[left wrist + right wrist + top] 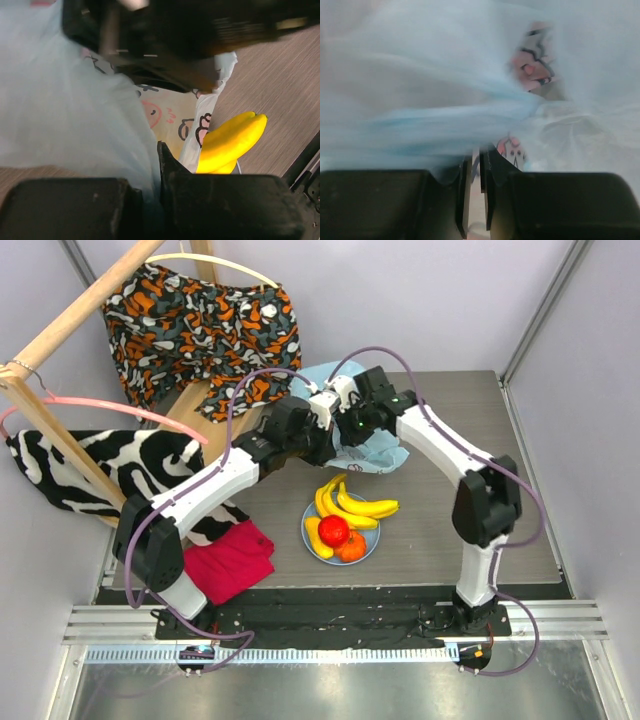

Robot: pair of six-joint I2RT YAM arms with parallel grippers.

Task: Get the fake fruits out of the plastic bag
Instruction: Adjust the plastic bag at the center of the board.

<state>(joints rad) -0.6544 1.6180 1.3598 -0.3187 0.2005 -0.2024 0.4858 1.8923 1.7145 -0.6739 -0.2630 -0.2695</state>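
My left end effector [152, 175] is pressed together on a fold of the plastic bag [378, 453]. The bag is bunched between both arms at mid-desk [480, 460], just behind the round light-blue plate [372, 538]. On the plate lie an oblong yellow piece [315, 536], a red round fruit [333, 530], a banana bunch [352, 503] and a ribbed orange fruit [352, 548]. My right end effector [476, 167] is closed to a thin slit with nothing caught in it.

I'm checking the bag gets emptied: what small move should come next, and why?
Probably lift the bag a little and spread its mouth. Only the left claw pinches its film, four fruits lie on the plate, and I cannot see whether any remain inside.
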